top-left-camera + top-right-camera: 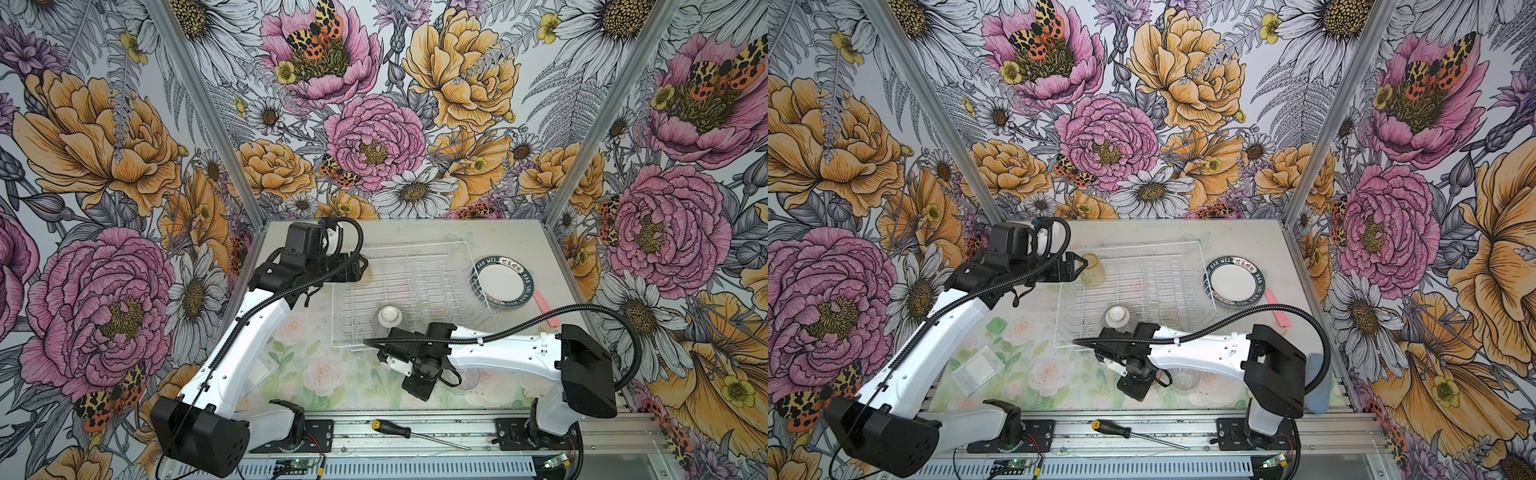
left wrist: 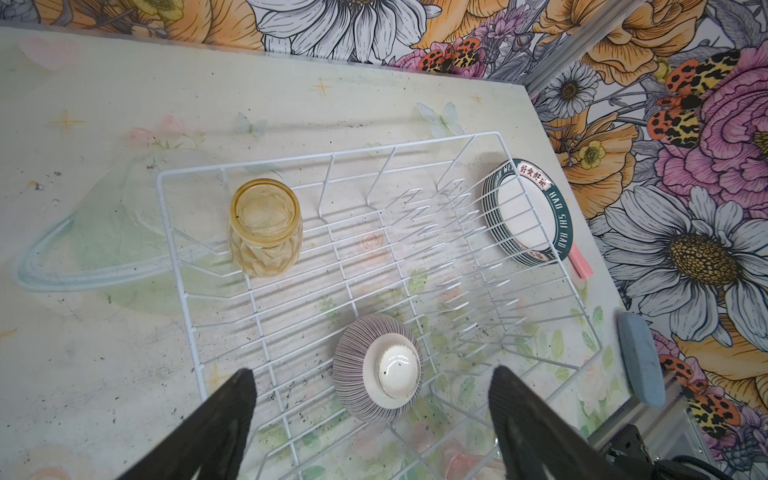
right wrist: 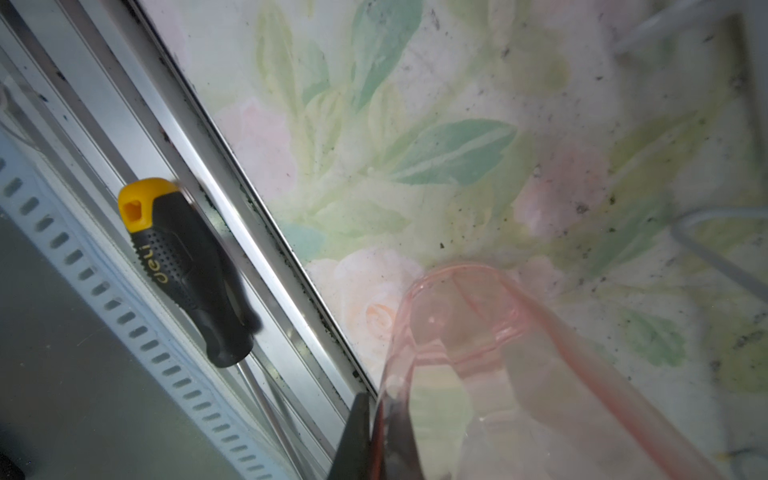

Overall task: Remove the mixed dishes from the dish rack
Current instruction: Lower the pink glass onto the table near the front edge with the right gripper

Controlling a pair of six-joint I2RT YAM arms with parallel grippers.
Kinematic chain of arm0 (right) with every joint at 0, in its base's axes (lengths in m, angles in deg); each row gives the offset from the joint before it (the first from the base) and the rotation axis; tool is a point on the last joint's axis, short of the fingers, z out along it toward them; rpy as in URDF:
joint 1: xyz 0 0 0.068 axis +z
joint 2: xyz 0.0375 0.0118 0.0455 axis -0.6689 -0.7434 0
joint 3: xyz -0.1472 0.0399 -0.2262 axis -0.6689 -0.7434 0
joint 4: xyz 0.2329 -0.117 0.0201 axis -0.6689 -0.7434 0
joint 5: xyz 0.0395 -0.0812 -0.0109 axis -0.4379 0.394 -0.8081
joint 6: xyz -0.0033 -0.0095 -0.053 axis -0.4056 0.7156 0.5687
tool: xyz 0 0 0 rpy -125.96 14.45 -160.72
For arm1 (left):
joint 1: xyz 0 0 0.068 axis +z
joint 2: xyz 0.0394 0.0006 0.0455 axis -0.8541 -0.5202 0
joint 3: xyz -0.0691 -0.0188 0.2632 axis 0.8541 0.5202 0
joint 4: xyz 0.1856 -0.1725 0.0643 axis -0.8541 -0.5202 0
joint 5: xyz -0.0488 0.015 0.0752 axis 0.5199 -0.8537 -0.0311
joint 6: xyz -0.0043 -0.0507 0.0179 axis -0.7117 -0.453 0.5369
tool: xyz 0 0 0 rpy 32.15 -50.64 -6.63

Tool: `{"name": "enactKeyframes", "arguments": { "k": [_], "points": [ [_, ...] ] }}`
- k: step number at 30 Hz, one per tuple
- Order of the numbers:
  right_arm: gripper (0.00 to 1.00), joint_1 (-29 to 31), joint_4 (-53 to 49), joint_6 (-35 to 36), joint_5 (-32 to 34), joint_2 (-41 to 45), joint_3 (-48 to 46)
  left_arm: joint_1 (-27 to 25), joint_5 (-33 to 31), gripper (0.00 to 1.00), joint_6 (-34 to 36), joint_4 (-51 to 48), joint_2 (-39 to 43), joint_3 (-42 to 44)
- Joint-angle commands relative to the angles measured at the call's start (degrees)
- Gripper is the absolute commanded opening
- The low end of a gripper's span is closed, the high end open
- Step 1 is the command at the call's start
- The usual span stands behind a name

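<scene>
Pinching the pink tumbler (image 3: 478, 332), the right fingers (image 3: 353, 436) are mostly cut off.

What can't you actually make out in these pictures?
The yellow tumbler: in a top view, mostly hidden behind the left gripper.
The pink tumbler: in the right wrist view, blurred and cut off by the picture's edge; the right gripper shows only its fingertips there.
The plates: stacked, so the top one hides those beneath; count unclear.
The bowl: upside down in the dish rack, its inside unseen in every view.
</scene>
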Motion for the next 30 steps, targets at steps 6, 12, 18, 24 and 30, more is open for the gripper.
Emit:
{"name": "enactKeyframes", "arguments": {
  "k": [6, 12, 18, 24, 30],
  "points": [
    [0.00, 0.37, -0.01, 1.52, 1.85, -2.11, 1.14, 0.72, 1.31, 0.89, 1.40, 0.01, -0.46, 0.86],
    [0.00, 0.46, -0.01, 2.08, 2.04, -3.27, 1.57, 0.68, 1.44, 0.89, 1.57, 0.01, -1.06, 0.71],
    [0.00, 0.29, -0.09, 2.47, 2.04, -4.25, 1.78, 0.75, 1.73, 0.89, 1.70, -0.03, -1.78, 0.43],
    [0.14, 0.21, -0.19, 2.72, 2.21, -4.72, 1.94, 0.76, 1.65, 0.89, 1.70, -0.08, -2.38, 0.32],
    [0.29, -0.06, -0.55, 2.74, 3.20, -3.81, 1.93, 0.69, 0.04, 0.90, 2.08, -1.41, -3.16, -0.14]
  ]
}}
